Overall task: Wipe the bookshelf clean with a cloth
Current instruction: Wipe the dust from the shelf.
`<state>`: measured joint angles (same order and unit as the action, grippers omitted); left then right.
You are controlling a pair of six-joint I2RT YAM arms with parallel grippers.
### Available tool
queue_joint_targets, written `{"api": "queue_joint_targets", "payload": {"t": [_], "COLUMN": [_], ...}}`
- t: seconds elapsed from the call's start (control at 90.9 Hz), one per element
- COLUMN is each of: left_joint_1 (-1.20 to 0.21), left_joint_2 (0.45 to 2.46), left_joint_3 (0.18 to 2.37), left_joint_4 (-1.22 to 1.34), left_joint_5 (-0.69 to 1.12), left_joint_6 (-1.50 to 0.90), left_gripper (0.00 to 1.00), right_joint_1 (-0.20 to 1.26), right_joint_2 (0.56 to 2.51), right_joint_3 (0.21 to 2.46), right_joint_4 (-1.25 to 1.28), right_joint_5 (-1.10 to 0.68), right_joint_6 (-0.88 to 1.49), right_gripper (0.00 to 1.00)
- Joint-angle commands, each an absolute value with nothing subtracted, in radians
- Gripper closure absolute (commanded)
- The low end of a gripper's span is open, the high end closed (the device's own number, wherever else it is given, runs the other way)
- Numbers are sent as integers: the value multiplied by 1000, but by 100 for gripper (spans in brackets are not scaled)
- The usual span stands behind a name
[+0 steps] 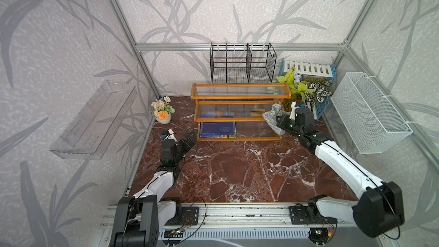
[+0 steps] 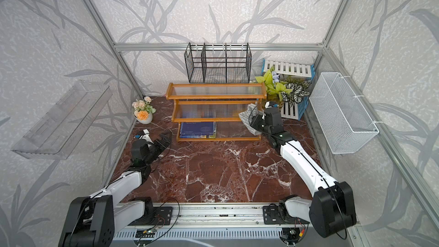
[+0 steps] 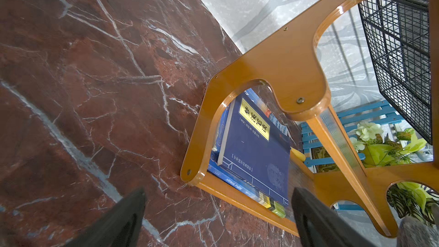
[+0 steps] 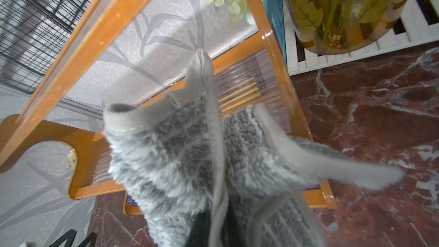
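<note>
The bookshelf (image 1: 240,96) (image 2: 215,96), orange-brown with ribbed clear panels, stands at the back of the marble table. My right gripper (image 1: 279,121) (image 2: 255,121) is shut on the grey and white striped cloth (image 1: 270,116) (image 2: 247,115) at the right end of the middle tier. In the right wrist view the fluffy cloth (image 4: 180,153) bunches out from my gripper (image 4: 217,224) over the ribbed panel beside the frame post (image 4: 278,72). My left gripper (image 1: 191,139) (image 2: 166,139) (image 3: 218,200) is open and holds nothing, just off the shelf's lower left corner (image 3: 280,67).
Blue books (image 1: 217,129) (image 3: 256,143) lie on the bottom tier. A black wire rack (image 1: 242,65) stands behind the shelf. Potted plants on slatted crates (image 1: 306,89) crowd its right end. A flower pot (image 1: 162,112) sits at left, a white wire basket (image 1: 370,112) hangs right.
</note>
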<state>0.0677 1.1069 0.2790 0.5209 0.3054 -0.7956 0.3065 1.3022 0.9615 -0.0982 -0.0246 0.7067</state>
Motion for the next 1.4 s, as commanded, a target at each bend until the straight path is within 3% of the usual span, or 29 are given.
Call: {"api": "queue_joint_targets", "payload": {"t": [0.0,0.264,0.484,0.737,1.133,1.386], "left_joint_1": [75,75,75,75,75,75], "left_joint_2": [1101,1128,1129,1113,1091,1081], "left_joint_3": [262,270,261,259,237,230], "left_joint_4": [571,584,604,602,610,604], "left_joint_5": [333,365,371,379,379,370], "left_joint_6": [-811,-824,-843,-846,-857,-858], "left_gripper": [0,0,0,0,0,0], "right_joint_1": [353,622,767,930,977,974], "right_joint_2": [1374,1624,1866,2097,2308,2467], "right_joint_3": [1026,1264,1487,1752,1974,2340], "right_joint_4": [-45,-64,-69,-63,-121,-623], "right_joint_5": [78,302,358,550,668,874], "right_joint_6": [709,687,706,664,710,947], "right_gripper": [100,100,100,100,100,100]}}
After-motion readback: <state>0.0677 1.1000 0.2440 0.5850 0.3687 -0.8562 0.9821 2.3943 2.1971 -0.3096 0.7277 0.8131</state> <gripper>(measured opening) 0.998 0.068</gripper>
